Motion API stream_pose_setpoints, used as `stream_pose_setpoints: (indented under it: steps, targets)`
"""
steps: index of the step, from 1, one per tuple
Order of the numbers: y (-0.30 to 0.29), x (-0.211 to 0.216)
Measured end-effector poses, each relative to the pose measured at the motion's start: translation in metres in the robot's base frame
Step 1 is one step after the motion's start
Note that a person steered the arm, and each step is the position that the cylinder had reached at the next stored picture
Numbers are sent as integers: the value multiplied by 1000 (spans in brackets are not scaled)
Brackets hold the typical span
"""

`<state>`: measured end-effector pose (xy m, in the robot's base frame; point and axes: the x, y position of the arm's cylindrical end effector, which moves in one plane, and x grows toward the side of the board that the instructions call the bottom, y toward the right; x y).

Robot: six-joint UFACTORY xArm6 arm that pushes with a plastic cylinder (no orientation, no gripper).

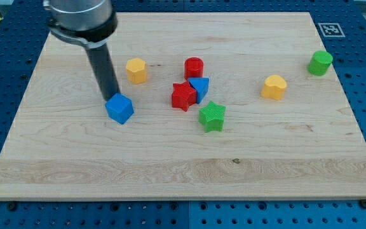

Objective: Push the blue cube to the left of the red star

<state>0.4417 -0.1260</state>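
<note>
The blue cube (pixel 119 108) sits left of centre on the wooden board (pixel 62 159). The red star (pixel 183 96) lies to its right, near the middle, about a hundred pixels away. My tip (pixel 109 99) is at the blue cube's upper left corner, touching it or nearly so. The dark rod rises from there toward the view's top left.
A blue triangular block (pixel 200 88) touches the red star's right side. A red cylinder (pixel 194 67) stands just above them, a green star (pixel 212 116) below right. A yellow block (pixel 136 70) is above the cube. Another yellow block (pixel 274 87) and a green block (pixel 320 63) are at right.
</note>
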Motion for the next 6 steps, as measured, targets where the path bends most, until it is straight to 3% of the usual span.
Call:
stream_pose_setpoints:
  steps: [4, 6]
  targets:
    - [-47, 3]
    - [-20, -18]
